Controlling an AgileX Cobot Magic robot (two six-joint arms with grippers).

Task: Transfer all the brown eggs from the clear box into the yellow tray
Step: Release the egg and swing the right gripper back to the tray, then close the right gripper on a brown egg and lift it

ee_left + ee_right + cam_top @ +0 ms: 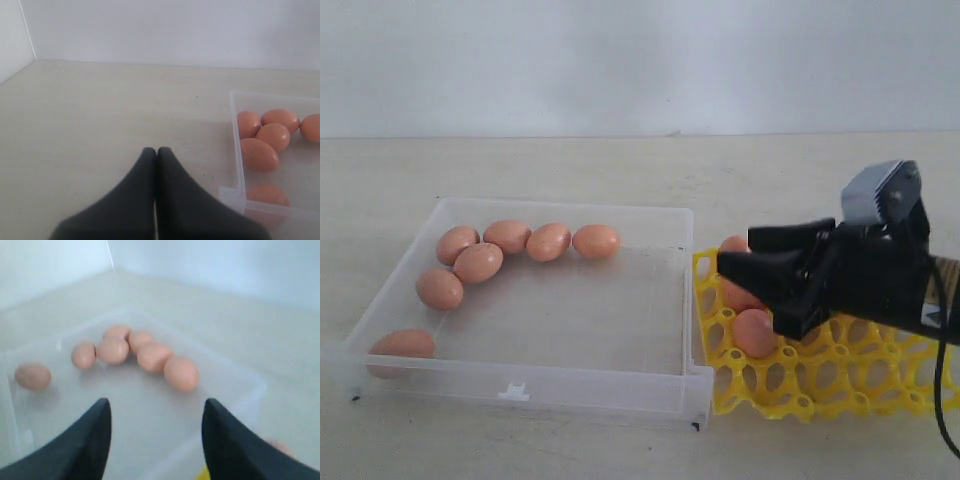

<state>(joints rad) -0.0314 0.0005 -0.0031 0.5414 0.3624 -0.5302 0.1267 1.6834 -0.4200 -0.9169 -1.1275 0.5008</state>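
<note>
Several brown eggs (pixel 478 263) lie in the clear box (pixel 570 381), most along its far left wall and one egg (pixel 402 344) at the near left corner. The yellow tray (pixel 860 375) stands against the box's right side with three eggs (pixel 755 333) in its left cups. My right gripper (pixel 750 290) hovers open and empty over those cups, pointing toward the box. In the right wrist view this gripper (pixel 156 402) faces the box's eggs (pixel 181 372). My left gripper (pixel 156 150) is shut on nothing above bare table beside the box wall (pixel 237 145), out of the exterior view.
A pale tabletop (pixel 620 165) runs back to a white wall (pixel 640 60). A black cable (pixel 945 400) hangs from the right arm past the tray's right end. The box's small front tab (pixel 514 391) faces the near table edge.
</note>
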